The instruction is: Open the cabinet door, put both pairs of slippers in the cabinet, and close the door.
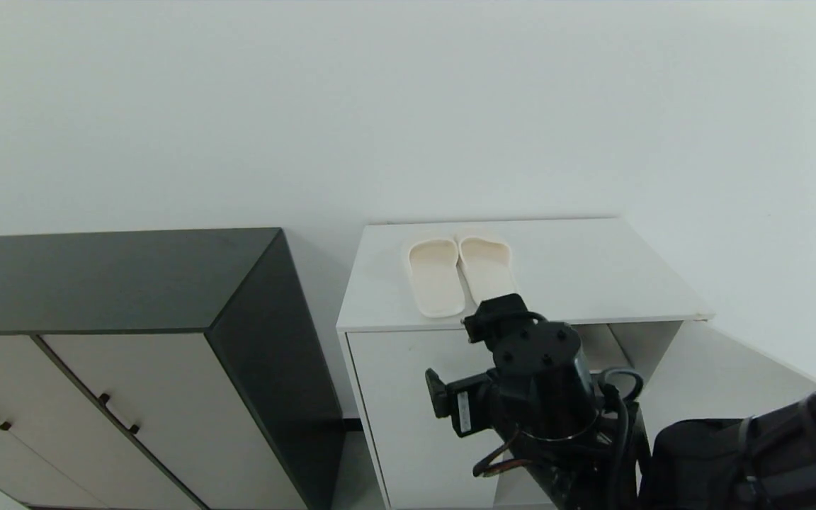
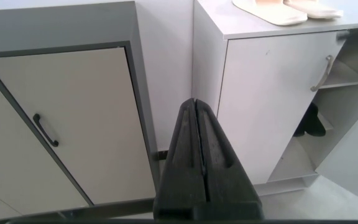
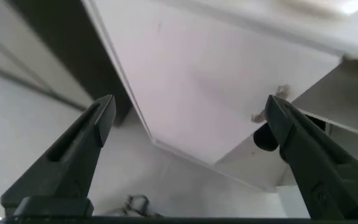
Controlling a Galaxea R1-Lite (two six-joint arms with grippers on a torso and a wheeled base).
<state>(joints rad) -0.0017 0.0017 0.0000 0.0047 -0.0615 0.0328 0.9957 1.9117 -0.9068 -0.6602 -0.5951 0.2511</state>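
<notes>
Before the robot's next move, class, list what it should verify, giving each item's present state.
1. Right side of the white cabinet open: ok.
2. Cream slippers side by side on the cabinet top: ok.
3. Dark slippers inside on a lower level: ok.
4. Right gripper open, in front of the cabinet: ok.
5. Left gripper shut, away from the cabinet: ok.
6. Upper shelf deep enough for the cream pair: cannot tell.
</notes>
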